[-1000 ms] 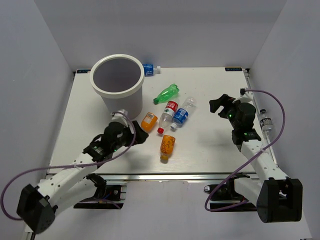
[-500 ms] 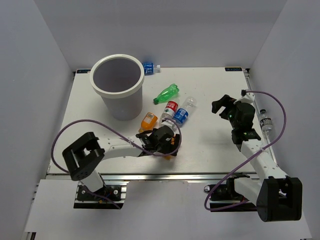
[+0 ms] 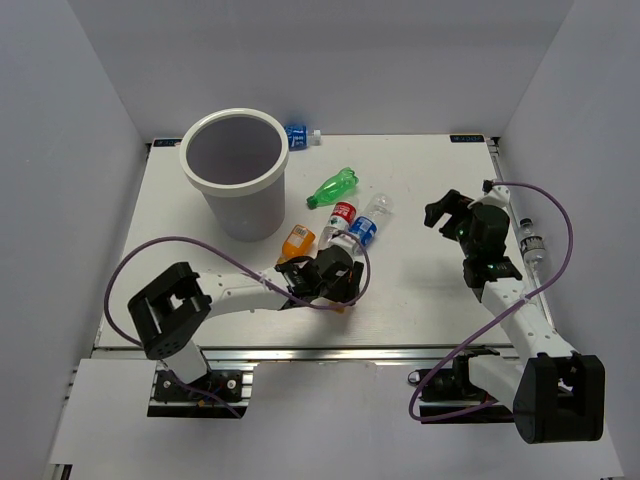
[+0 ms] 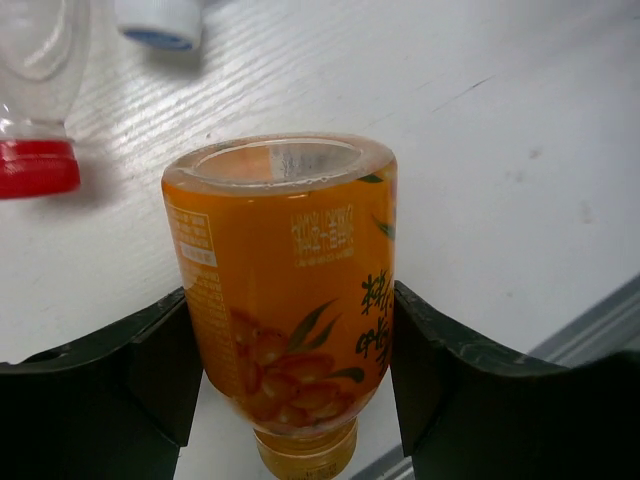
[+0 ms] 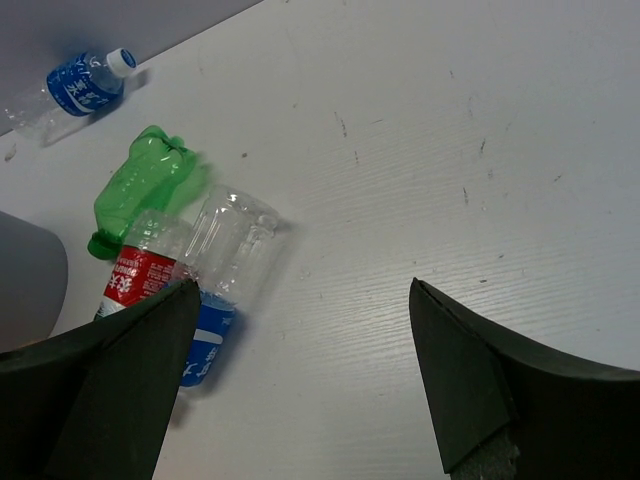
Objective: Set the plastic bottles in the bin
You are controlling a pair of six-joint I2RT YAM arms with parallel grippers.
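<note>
I see the white bin [image 3: 240,215] upright far left; green bottle [image 3: 332,188] and clear bottles [image 3: 364,230] lie right, orange bottle [image 4: 290,300] nearest.

Chinese print on the orange bottle [image 4: 285,290] label is not legible.

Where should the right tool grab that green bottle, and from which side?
Grip the green bottle across its wide body, not the narrow neck, coming straight down. It lies on its side on the table, diagonal, so turn the right tool crosswise to its length.
</note>
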